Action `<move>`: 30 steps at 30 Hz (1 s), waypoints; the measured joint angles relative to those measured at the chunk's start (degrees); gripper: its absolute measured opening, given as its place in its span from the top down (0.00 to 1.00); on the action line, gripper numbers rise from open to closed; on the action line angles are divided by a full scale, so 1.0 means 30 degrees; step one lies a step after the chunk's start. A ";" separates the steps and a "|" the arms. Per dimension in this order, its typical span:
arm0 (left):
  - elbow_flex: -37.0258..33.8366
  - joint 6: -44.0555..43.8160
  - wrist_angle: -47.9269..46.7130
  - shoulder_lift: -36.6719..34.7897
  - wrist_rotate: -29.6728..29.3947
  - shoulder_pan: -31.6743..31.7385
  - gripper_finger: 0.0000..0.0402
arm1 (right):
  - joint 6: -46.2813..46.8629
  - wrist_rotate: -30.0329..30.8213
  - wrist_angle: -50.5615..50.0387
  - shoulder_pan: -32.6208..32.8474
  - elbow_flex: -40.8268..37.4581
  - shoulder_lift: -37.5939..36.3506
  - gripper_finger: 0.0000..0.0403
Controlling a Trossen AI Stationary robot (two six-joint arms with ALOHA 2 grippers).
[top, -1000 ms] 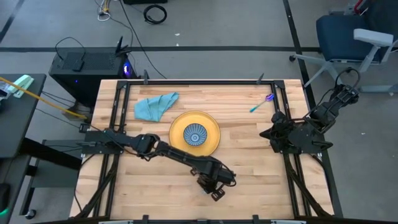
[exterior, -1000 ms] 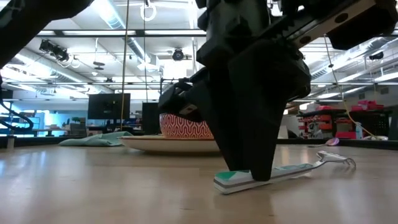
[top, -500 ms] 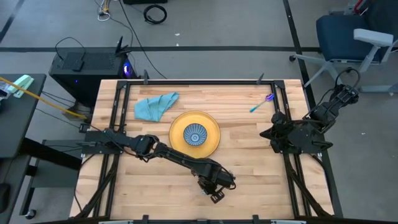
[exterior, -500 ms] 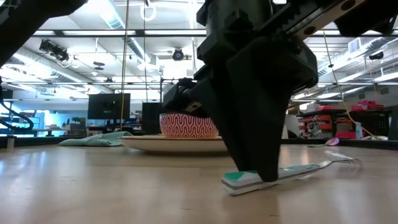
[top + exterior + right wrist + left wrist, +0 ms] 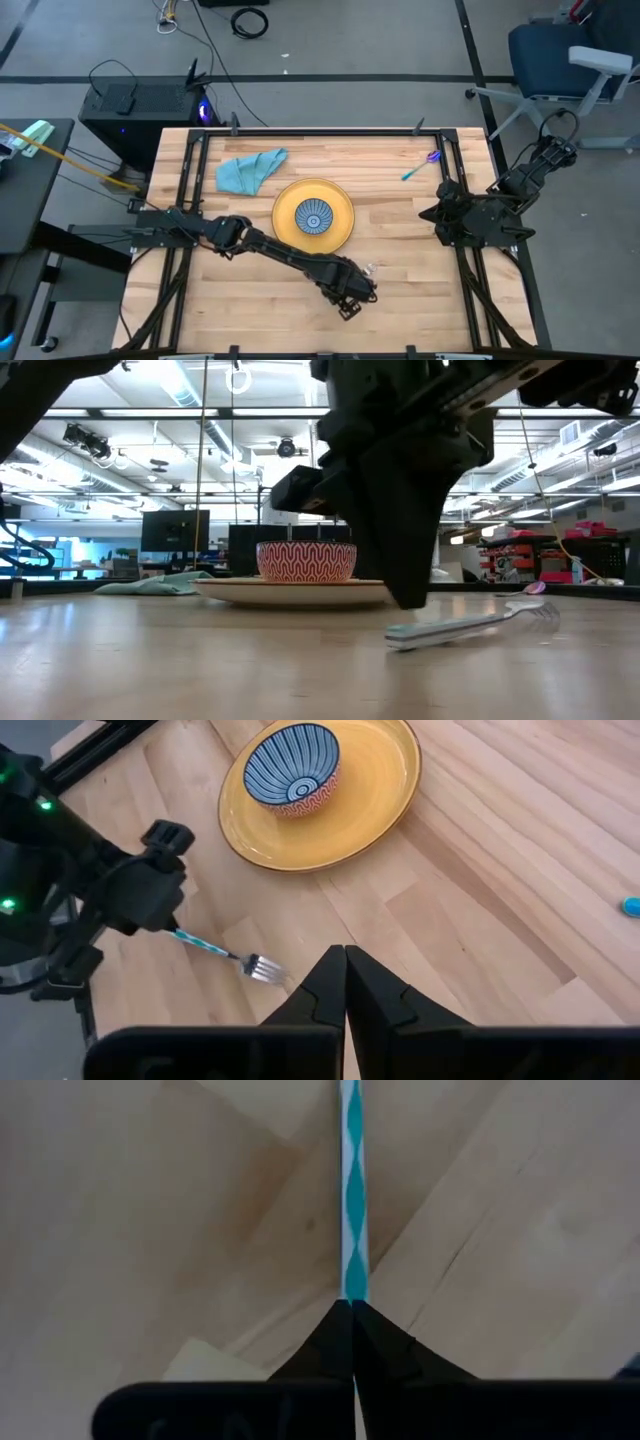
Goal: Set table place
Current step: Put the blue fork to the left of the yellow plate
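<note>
— Where do we stand with the place setting on the light wooden plank bench point(image 5: 420, 290) with its black rail frame?

— Our left claw point(image 5: 349, 293) is down at the near side of the bench, just in front of the round yellow plate point(image 5: 340, 228) that carries the small blue-patterned bowl point(image 5: 314, 215). It is shut on nothing, just above the slim fork with the teal-and-white striped handle point(image 5: 470, 624); the wrist view shows the fingertips point(image 5: 385, 1345) pinched together above the handle, and the tines point(image 5: 262, 968) point away from it, toward the right.

— And the right claw point(image 5: 345, 955)?

— Parked at the right edge of the bench, closed on nothing, well apart from the work.

— How do we reckon the fork will handle?

— Light and stiff, likely smooth plastic, so it could twist or slide in a narrow pinch. It lies nearly flat, leaving little room under it. We judge the middle of the handle the safer hold, since an end grip lets the tines droop.

— Anything else about?

— A crumpled teal cloth point(image 5: 250, 170) at the far left, and a small blue-and-purple utensil point(image 5: 421, 166) at the far right.
</note>
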 joint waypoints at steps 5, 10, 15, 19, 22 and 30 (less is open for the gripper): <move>0.0000 0.0009 -0.0771 0.0000 -0.1231 -0.0286 0.98 | 0.0000 -0.0004 -0.0192 0.0000 0.0000 0.0006 0.97; 0.0022 0.0153 -0.0693 0.0000 -0.1625 -0.0408 0.96 | 0.0019 0.0001 -0.0585 -0.0007 0.0000 -0.0001 0.97; 0.0029 0.0080 0.0021 -0.0022 -0.1562 -0.0293 0.90 | 0.0044 0.0001 -0.0599 -0.0007 0.0000 -0.0001 0.97; 0.0058 0.0070 0.1157 -0.0036 -0.1007 -0.0100 0.88 | 0.0025 0.0001 -0.0606 -0.0007 0.0000 -0.0001 0.97; 0.0084 0.0089 0.1871 -0.0044 -0.0457 0.0110 0.88 | 0.0015 0.0002 -0.0613 -0.0007 0.0000 -0.0001 0.97; 0.0783 0.0597 0.1994 -0.0212 -0.0522 0.0679 0.86 | 0.0015 0.0001 -0.0629 -0.0007 0.0000 0.0006 0.97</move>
